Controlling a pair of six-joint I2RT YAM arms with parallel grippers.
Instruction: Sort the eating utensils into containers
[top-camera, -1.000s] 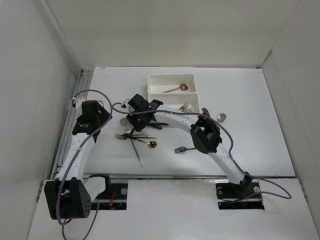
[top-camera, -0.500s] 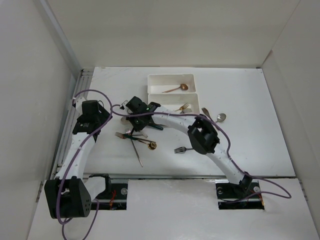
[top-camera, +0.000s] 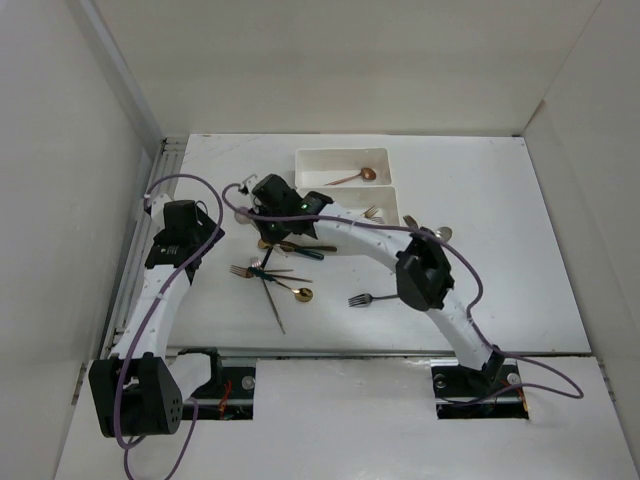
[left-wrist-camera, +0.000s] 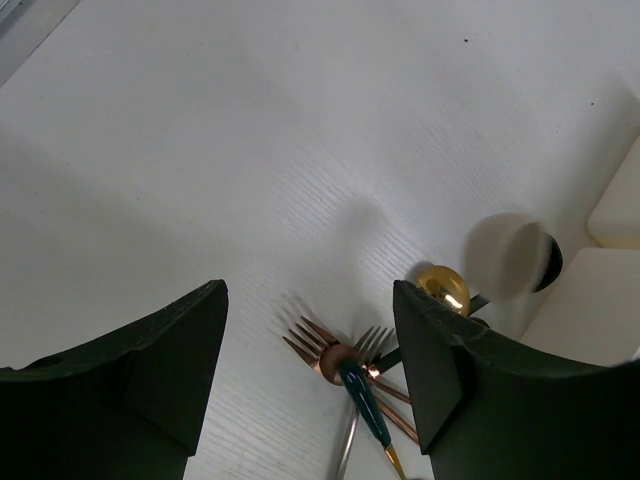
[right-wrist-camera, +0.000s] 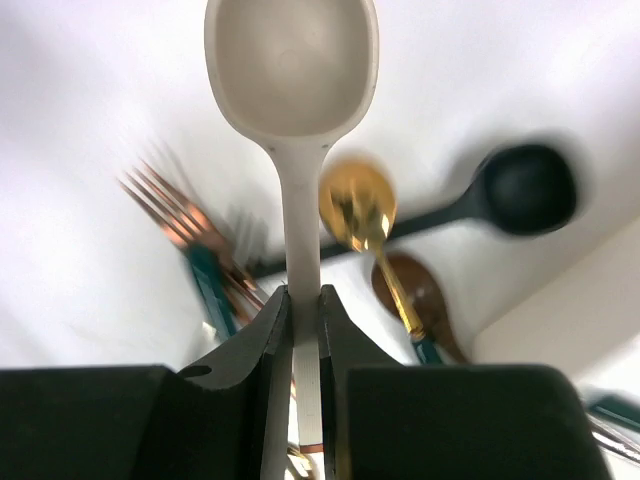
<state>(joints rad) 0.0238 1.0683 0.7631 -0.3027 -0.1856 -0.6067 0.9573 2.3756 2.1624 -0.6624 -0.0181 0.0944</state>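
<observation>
Nearest the arm bases, the pile of forks and spoons lies on the tabletop, with a lone fork well apart to its right. Left of the pile, the left end effector hovers with its jaws wide and nothing between them. It has not moved over the last second, and its camera looks down on the pile's copper forks.

The change is at the right end effector. A second ago it sat low over the pile with its jaws partly apart. Now they are pinched narrow on the handle of a silver spoon, and the wrist has drawn back to the pile's far edge. In the wrist view the bowl of the silver spoon stands large and sharp, while the gold spoon and black spoon beneath it are soft. The silver spoon therefore looks lifted clear of the pile, though I cannot tell how high.

Beyond the pile, to its far right, the near tray holds forks and the far tray holds a copper spoon. So one more piece is out of the pile. Judging by what the trays hold, the silver spoon belongs in the far tray, and carrying it there is what remains of this pick.
</observation>
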